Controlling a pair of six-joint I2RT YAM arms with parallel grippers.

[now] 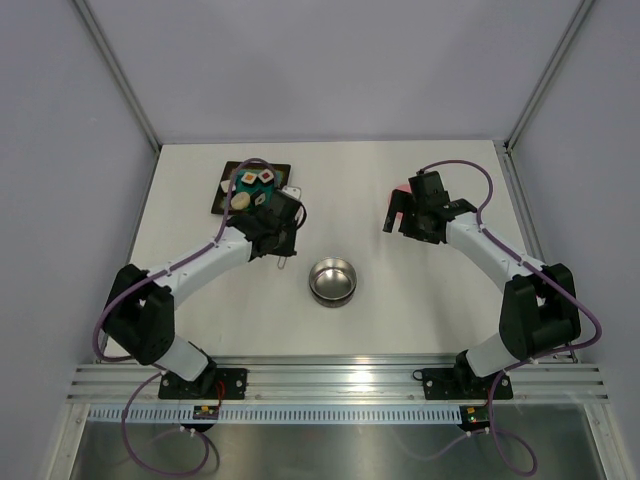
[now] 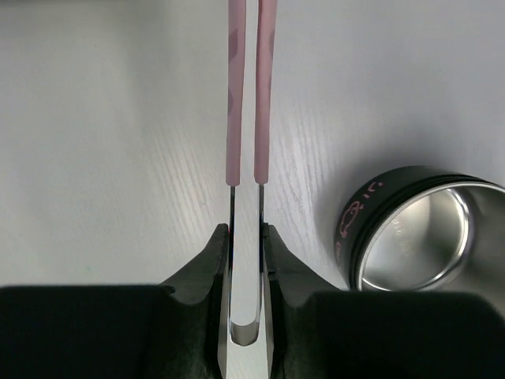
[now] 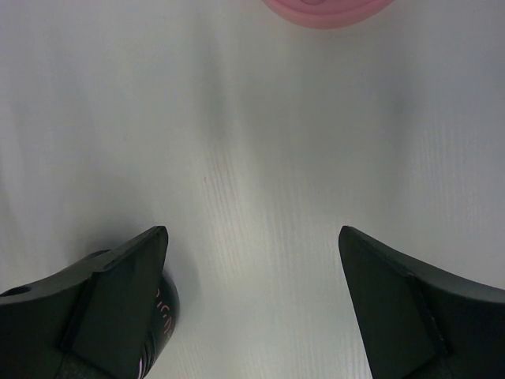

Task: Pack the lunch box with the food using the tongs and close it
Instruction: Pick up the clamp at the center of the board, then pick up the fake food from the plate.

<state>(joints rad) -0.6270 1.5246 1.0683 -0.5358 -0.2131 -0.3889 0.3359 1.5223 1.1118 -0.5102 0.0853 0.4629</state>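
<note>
The left hand (image 2: pixel 245 234) is nearly closed, its two fingers pressed against the metal arms of the tongs (image 2: pixel 234 118) close to their joined end, so it grips them there. The pink arms run straight out ahead of it over the bare surface (image 2: pixel 95 118), close together. Whether the tongs are lifted or lie flat cannot be told. Just beside that hand, on its right, stands the tin (image 2: pixel 359 237), upright, uncovered and with nothing inside. Beyond the hand, toward the far left of the surface, the tray (image 1: pixel 220 206) carries all the food (image 1: pixel 241 200) that can be seen, several small pieces. The right hand (image 3: pixel 252 234) hangs wide open with nothing between its fingers, low over the far right of the surface. The lid (image 3: pixel 327 9) lies just ahead of it, well apart from the tin. By my reading the task is at its very start. The tool is in hand, but no piece has been moved across yet, so every transfer and the closing with the lid remain.
</note>
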